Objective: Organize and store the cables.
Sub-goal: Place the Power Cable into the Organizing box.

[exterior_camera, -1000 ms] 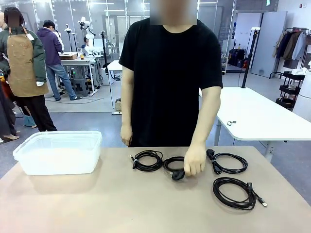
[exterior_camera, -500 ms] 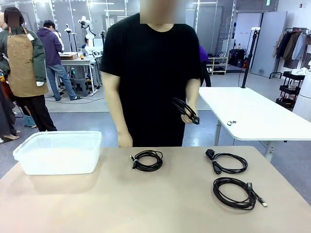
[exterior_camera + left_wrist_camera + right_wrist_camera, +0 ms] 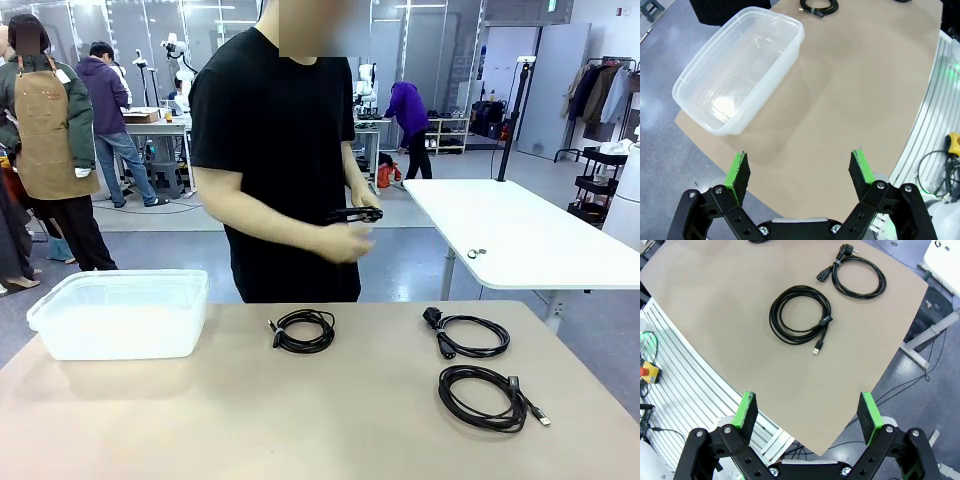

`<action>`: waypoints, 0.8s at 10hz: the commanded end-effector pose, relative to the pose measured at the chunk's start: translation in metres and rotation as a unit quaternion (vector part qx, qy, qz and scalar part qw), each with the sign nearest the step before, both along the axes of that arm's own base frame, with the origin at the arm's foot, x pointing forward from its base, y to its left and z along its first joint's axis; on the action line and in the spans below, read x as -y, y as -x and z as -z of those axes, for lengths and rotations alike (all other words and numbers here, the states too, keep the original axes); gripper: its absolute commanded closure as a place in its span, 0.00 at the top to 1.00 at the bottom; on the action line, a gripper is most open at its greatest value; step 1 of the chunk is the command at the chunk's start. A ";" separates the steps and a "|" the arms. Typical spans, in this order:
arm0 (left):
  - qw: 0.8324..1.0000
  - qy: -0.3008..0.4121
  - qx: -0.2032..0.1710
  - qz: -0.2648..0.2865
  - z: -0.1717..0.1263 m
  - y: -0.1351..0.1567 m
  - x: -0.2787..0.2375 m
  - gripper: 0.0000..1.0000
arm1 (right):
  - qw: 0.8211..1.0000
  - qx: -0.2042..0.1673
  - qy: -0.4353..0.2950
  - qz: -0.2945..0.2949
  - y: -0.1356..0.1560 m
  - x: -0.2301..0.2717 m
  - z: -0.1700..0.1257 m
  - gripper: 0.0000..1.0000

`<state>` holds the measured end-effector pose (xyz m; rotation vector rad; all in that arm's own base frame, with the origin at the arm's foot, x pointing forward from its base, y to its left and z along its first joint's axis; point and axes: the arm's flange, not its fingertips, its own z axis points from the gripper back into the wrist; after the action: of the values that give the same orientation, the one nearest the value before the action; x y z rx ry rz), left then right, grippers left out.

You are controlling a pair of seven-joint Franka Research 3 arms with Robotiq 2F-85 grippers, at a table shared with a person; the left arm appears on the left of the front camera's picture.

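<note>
Held coil [image 3: 351,213]: one black cable sits in the person's hands [image 3: 347,240] at chest height, in the upper middle of the front view and clear of the worktop [image 3: 250,420]. Both hands grip it edge-on, probably to tighten its loops before it is put away.
Tub [image 3: 120,312]: a clear plastic container stands open and empty at the left of the front view, near the worktop's far edge. Its mouth faces up, seemingly so that coils can be dropped in.
Centre coil [image 3: 303,330]: a small wound cable lies flat in the middle of the frame, right of the tub and apart from it.
Plug coil [image 3: 470,336]: a cable with plug ends lies flat at the right, toward the far edge.
Near coil [image 3: 484,397]: a larger wound cable lies just below the plug coil in the frame, its connector tail pointing lower right. The two are close but not touching.
Left jaws: released and spread wide, with nothing between the green pads [image 3: 738,172]. They hang above the worktop's corner beside the tub, apparently idle.
Right jaws: also released and holding nothing. They hang over the worktop's edge, with the two right-hand coils ahead in the upper part of the right wrist view.
Stage: early, by my judgement. Three coils lie loose, one is in hand, and none is in the tub.
</note>
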<state>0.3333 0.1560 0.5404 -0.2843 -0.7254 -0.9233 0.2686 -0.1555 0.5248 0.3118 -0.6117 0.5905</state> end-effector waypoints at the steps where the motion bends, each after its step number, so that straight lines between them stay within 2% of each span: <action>1: 1.000 0.004 0.004 0.011 0.001 0.000 -0.001 1.00 | 1.000 0.000 0.000 -0.001 0.001 0.001 0.000 1.00; 7: 1.000 0.004 0.004 0.011 0.001 0.000 -0.001 1.00 | 1.000 0.000 0.000 0.000 0.000 0.000 0.000 1.00; 8: 1.000 0.004 0.004 0.011 0.001 0.000 -0.001 1.00 | 1.000 -0.015 0.000 0.010 -0.014 -0.012 -0.008 1.00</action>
<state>0.3332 0.1562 0.5404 -0.2840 -0.7252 -0.9231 0.2710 -0.1525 0.5258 0.3116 -0.6058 0.5906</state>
